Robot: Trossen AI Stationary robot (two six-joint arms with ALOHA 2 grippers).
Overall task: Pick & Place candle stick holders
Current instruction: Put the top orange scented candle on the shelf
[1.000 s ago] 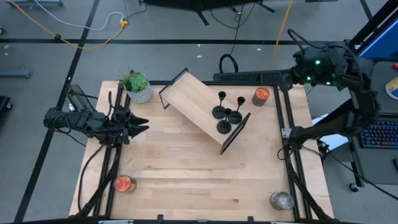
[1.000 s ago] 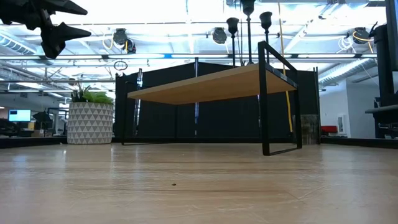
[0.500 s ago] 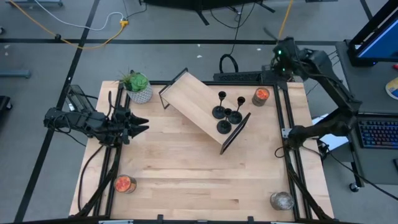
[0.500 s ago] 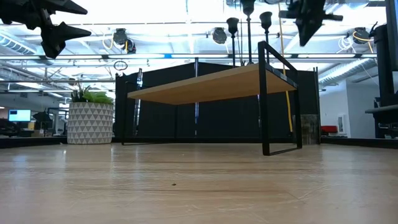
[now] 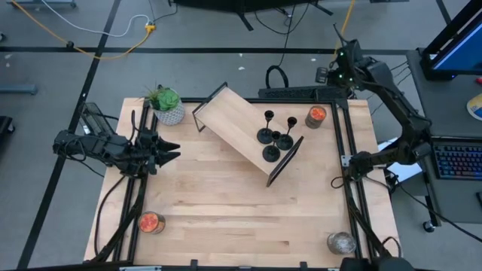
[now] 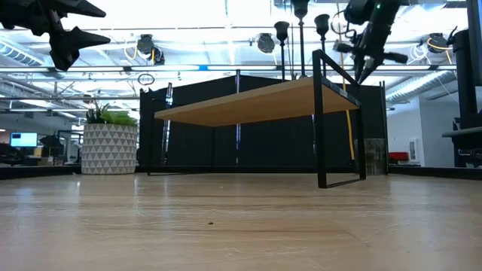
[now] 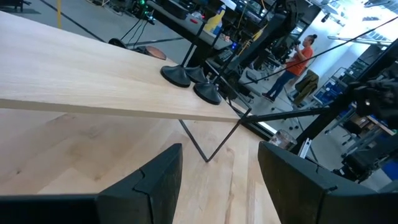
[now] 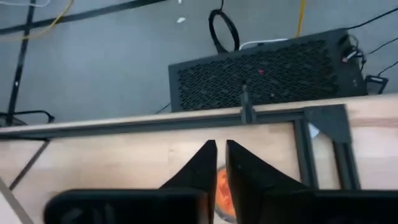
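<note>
Wooden table (image 5: 226, 196) carries a shelf (image 5: 233, 124) bearing candle stick holders (image 5: 276, 138); left hand (image 5: 167, 150) spread, right hand (image 8: 219, 163) nearly closed, both empty.

potted plant (image 5: 166, 104), wooden shelf (image 5: 239, 125), orange candles (image 5: 316, 115)

We count three candle stick holders (image 5: 273, 137) standing together on one small wooden shelf (image 5: 233, 120). We see one potted plant (image 5: 167, 104) on the counter (image 5: 226, 203). We count two orange candles, one (image 5: 316, 115) by the shelf and one (image 5: 151, 223) at a corner, plus one grey jar (image 5: 340, 242). There are two robot arms.
</note>
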